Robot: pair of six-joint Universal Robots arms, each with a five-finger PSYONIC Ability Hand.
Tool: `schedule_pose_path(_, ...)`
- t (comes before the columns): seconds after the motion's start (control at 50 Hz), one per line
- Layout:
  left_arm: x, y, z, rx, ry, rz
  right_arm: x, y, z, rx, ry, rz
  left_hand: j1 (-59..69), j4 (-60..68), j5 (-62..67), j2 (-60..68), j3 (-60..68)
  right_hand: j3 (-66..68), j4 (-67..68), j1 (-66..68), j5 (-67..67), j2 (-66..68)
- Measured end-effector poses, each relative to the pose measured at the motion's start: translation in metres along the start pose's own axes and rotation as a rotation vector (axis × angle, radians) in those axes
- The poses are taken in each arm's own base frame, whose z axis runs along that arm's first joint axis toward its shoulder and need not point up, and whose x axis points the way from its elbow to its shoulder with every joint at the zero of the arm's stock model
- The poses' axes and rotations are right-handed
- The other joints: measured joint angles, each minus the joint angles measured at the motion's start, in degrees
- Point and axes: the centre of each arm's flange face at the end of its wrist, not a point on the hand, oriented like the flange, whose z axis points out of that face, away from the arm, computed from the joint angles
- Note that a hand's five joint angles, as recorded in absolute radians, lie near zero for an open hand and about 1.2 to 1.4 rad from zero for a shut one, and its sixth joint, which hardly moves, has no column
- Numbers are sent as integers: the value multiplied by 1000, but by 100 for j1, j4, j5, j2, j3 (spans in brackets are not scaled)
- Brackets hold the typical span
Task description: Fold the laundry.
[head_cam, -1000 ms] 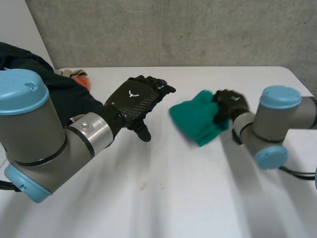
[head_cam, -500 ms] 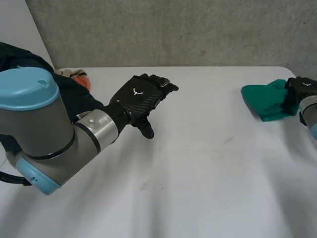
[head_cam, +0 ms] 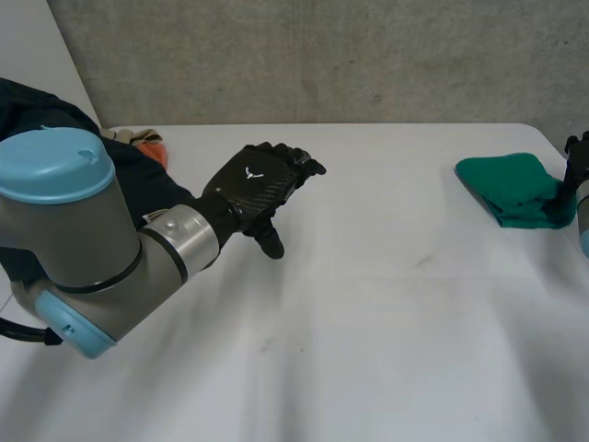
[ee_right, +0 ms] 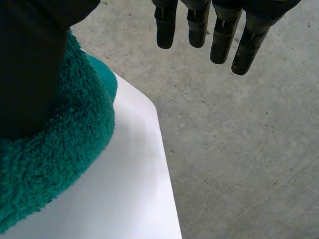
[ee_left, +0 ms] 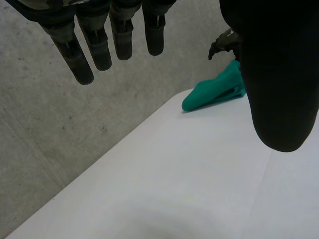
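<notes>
1. Folded green terry towel [head_cam: 511, 189] lies by the white table's [head_cam: 368, 322] far right corner; this piece looks finished.
2. Right hand [head_cam: 578, 150] is beside it, fingers [ee_right: 199, 25] straight, released.
3. Left hand [head_cam: 253, 184] is relaxed and empty above the table.
4. Next move, likely: right hand goes back to the green towel.

The folded towel [head_cam: 513, 189] lies on the counter [head_cam: 368, 304] near its far right corner; the right hand [head_cam: 578, 155] is just beside it, on its right; the left hand [head_cam: 253, 189] hangs over the counter's left half, well apart from the towel; a heap of clothes [head_cam: 41, 106] lies at the far left, behind the left arm [head_cam: 83, 249]; a wall [head_cam: 322, 55] stands behind the counter.
</notes>
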Motion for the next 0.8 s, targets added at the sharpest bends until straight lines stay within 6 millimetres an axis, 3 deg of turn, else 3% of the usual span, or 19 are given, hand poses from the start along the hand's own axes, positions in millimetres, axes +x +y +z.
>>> schedule_pose_path(0.16,1,1,-1,-5,2,-3,-7,6,-5,-35,-26,0,0,0,0,0,0,0,0,0,0,0)
schedule_pose_path(0.4,4,5,-3,-19,8,-9,-13,-16,-19,-6,-153,4,0,0,0,5,0,0,0,0,0,0)
schedule_pose_path(0.62,5,10,-5,-35,9,-15,-18,1,-13,-16,-164,3,0,0,0,5,0,245,22,30,123,188)
schedule_pose_path(0.66,4,10,-5,-35,8,-15,-18,3,-12,-17,-159,0,0,0,0,5,0,786,589,564,584,738)
schedule_pose_path(0.68,4,11,-5,-35,8,-15,-18,4,-11,-16,-154,-3,0,0,0,15,0,1750,1576,1420,1464,1794)
schedule_pose_path(0.72,4,11,-5,-35,8,-15,-18,4,-11,-16,-154,-3,0,0,0,15,0,1750,1576,1420,1464,1794)
schedule_pose_path(0.74,3,11,-5,-37,4,-16,-16,5,-8,-11,-133,-11,0,0,0,15,0,4081,3909,3571,3638,4218)
schedule_pose_path(0.8,2,11,-5,-38,1,-17,-13,4,-6,-7,-107,-18,0,0,0,15,0,5493,5356,4233,5018,5460)
